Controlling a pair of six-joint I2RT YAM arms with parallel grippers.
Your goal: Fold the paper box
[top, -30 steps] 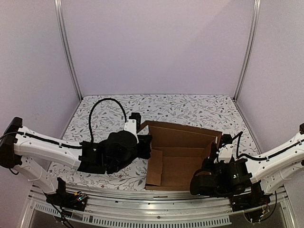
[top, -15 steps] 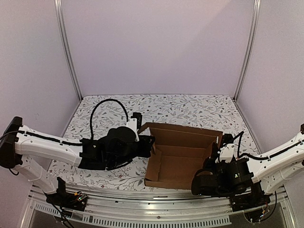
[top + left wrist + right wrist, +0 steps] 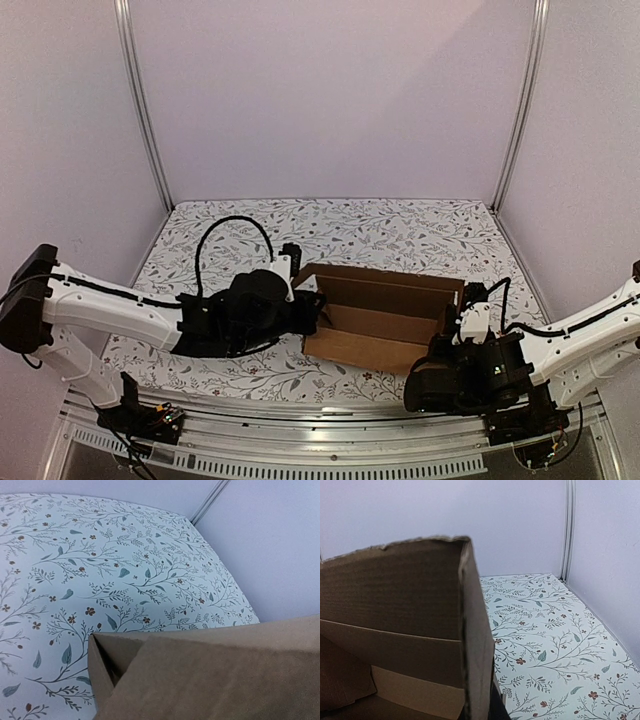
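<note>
The paper box is brown corrugated cardboard, partly folded, in the middle of the table. Its pale near panel is tipped up toward the camera and its back wall stands behind. My left gripper is at the box's left side wall. In the left wrist view cardboard fills the bottom and hides my fingers. My right gripper is at the right side wall. In the right wrist view that wall runs edge-on between my jaws, with one dark finger pressed against its outer face.
The floral table cover stretches behind and to both sides of the box. Metal posts and white walls close in the cell. A black cable loop rises over the left arm. A metal rail runs along the near edge.
The box's near panel has swung up from lying flat, so the box looks shallower. Both grippers stayed on the side walls, and the left one moved slightly down.
</note>
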